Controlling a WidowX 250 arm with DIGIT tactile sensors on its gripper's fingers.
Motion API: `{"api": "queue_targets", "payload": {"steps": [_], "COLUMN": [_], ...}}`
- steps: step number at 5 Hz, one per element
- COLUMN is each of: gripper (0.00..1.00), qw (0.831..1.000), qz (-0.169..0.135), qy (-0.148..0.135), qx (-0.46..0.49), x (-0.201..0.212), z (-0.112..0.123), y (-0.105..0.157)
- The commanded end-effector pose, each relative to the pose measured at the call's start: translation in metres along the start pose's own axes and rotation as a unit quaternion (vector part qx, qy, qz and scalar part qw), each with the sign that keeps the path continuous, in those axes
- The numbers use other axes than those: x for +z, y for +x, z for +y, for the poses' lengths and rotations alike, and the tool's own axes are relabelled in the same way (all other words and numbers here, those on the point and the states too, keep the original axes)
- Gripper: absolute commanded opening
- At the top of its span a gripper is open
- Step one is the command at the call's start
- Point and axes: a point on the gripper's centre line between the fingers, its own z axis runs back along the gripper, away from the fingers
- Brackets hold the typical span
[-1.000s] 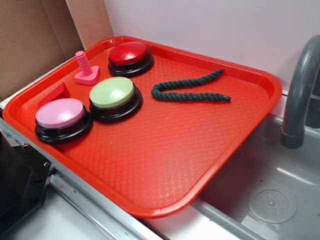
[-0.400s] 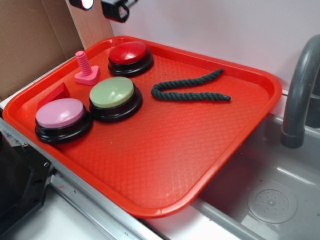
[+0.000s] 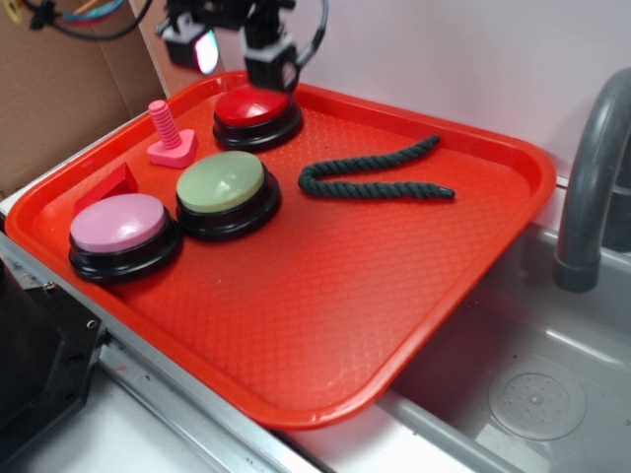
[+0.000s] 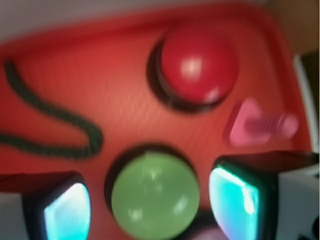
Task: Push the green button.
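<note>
Looking over the red tray first, I see nothing on it has shifted in the last second; what has changed is my arm, which has dropped in from the top edge. The gripper now hangs over the green button, jaws spread apart and empty, as the wrist view shows the fingers flanking open space. The green button sits just in front of the red button, beside the pink button, untouched. I judge the approach only begun: I must come down.
</note>
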Motion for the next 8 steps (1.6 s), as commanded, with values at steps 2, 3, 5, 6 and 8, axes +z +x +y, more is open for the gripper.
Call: {"api": "queue_targets", "payload": {"steps": [2, 3, 5, 6, 8], "gripper": [1.0, 1.0, 1.0, 1.0, 1.0], "qw": [0.998, 0.996, 0.995, 0.994, 0.995], "qz": [-0.002, 0.009, 0.007, 0.001, -0.008], "qy": [-0.014, 0.009, -0.005, -0.015, -0.024], "qx": [-0.054, -0.087, -0.097, -0.105, -0.096], "x": [-0.01, -0.021, -0.05, -0.054, -0.051], "z": [0.042, 0.037, 0.034, 0.025, 0.026], "y": [-0.046, -0.027, -0.012, -0.01, -0.018]}}
